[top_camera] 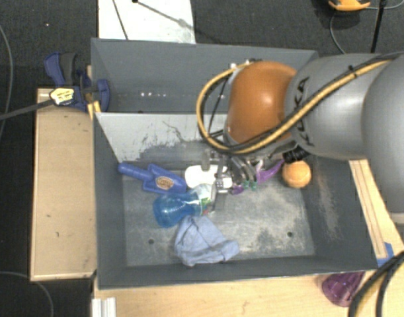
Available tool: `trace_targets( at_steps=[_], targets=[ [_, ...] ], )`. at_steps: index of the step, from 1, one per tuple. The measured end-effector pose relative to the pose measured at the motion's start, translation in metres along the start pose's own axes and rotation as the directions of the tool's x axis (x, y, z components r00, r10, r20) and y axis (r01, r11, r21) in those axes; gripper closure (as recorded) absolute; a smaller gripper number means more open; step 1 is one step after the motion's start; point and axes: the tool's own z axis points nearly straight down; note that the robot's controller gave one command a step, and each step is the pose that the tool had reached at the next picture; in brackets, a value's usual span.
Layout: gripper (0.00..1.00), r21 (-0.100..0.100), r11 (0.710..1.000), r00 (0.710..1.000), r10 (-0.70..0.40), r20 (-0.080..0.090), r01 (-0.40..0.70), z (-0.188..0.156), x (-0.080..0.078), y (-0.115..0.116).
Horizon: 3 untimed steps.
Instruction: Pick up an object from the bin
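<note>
Gripper point(216, 182) stood low at the centre of the bin point(208, 277), over the neck of a blue bottle point(171, 211) that lay on its side, just beside a white piece point(199, 176). How far the gripper was open could not be told. Left lay a blue tool point(147, 174); nearer the front, a blue cloth point(203, 242); right, apart, an orange ball point(296, 174).

Dark lettering on grey arm point(347, 111), next to orange cover point(258, 98); cable crosses it, letters not legible. Round orange sticker on blue toy point(149, 175) in bin: print too small to read. No legible text.
</note>
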Motion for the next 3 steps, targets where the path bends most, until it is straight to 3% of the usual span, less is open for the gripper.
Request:
trace_targets(
  at_steps=[2, 3],
  targets=[
    [0.0, -0.001, 1.0, 1.0, 0.001, 0.007, -0.001, -0.005, -0.001, 0.0],
    [0.0, 0.001, 0.997, 0.996, -0.083, 0.01, 0.083, 0.005, 0.013, 0.022]
  ],
)
